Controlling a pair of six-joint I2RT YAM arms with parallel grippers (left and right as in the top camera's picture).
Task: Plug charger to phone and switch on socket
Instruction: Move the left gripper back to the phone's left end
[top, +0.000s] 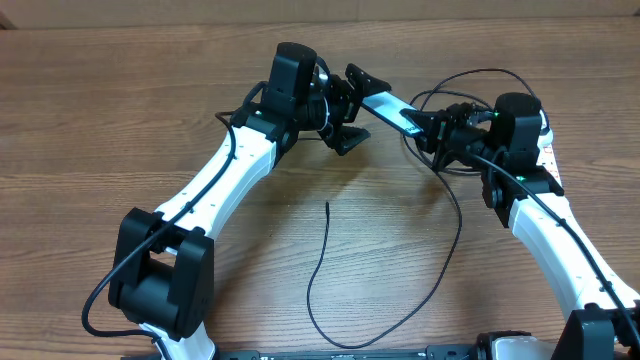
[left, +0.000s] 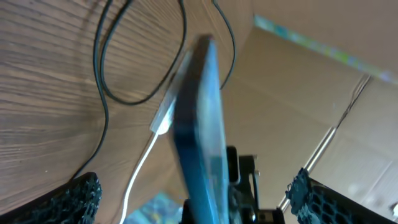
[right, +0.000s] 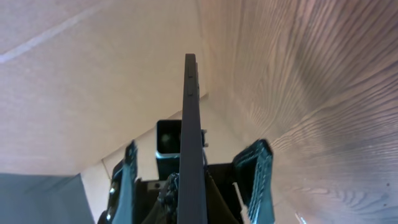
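The phone (top: 390, 108) hangs above the table, tilted, its blue screen facing up. My right gripper (top: 432, 126) is shut on its right end. My left gripper (top: 358, 110) stands wide open, one finger on each side of the phone's left end. In the left wrist view the phone (left: 199, 124) shows edge-on between my spread fingers (left: 78, 199). The right wrist view shows the phone's dark edge (right: 191, 124) running up from my right gripper (right: 191, 202). The charger (top: 322, 260), a thin black cable, lies loose on the table with its free tip toward the middle. A sliver of the socket (top: 548, 152) shows under the right arm.
The black cable loops behind the right arm (top: 470, 78) and across the wood (left: 102, 81). A thin white cord (left: 146, 162) lies on the table behind the phone. Cardboard walls (left: 298, 106) stand at the table's far side.
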